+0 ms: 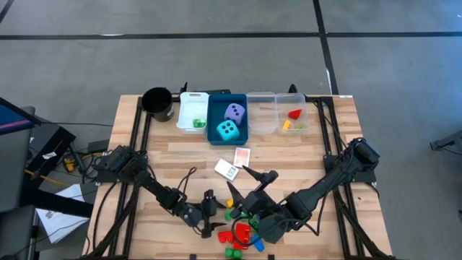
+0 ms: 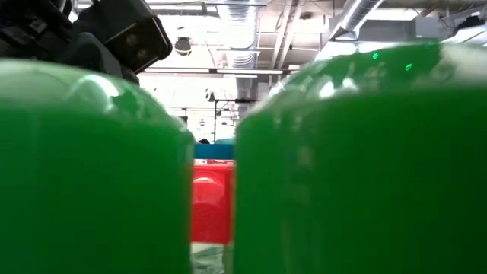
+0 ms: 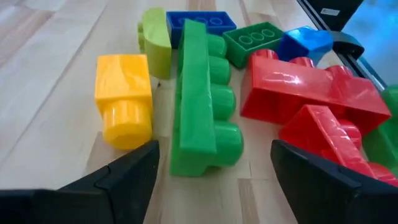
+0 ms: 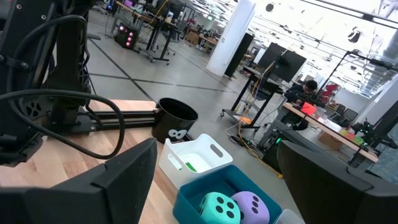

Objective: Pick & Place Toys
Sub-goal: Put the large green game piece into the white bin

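Risk we foresee: left gripper (image 3: 214, 177), fingers apart around the long green plastic brick (image 3: 202, 106) in the pile at the table's (image 1: 173, 155) near edge, could nudge the nearby red brick (image 3: 305, 90) on closing; right gripper (image 4: 214, 180) hangs open.

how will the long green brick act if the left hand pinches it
The long green brick looks like hard, glossy plastic, so probably stiff, light, perhaps slippery. Lying on its side between the open left hand, its round studs might make it twist.
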`<move>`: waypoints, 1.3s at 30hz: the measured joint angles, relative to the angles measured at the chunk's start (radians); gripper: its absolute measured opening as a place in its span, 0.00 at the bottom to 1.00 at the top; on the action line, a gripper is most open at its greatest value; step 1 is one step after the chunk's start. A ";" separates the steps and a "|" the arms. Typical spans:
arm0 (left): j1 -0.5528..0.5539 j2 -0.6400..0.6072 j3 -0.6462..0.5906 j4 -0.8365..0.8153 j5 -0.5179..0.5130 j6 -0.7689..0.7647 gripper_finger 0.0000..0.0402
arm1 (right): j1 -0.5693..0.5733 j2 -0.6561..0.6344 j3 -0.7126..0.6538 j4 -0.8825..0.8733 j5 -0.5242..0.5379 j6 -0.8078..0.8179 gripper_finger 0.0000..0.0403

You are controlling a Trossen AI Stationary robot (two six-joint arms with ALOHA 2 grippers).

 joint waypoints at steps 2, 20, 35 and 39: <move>0.003 0.000 0.000 0.005 -0.011 0.003 0.75 | 0.000 0.000 0.000 0.000 0.000 0.000 0.81; 0.003 0.128 0.082 0.038 -0.048 0.009 0.74 | -0.006 0.000 0.000 0.004 -0.001 0.001 0.81; -0.010 0.140 0.105 -0.009 -0.073 0.056 0.49 | -0.006 0.000 0.000 0.003 -0.001 0.001 0.81; -0.011 0.139 0.105 -0.008 -0.056 0.051 0.40 | -0.006 0.000 0.000 0.003 -0.001 0.001 0.81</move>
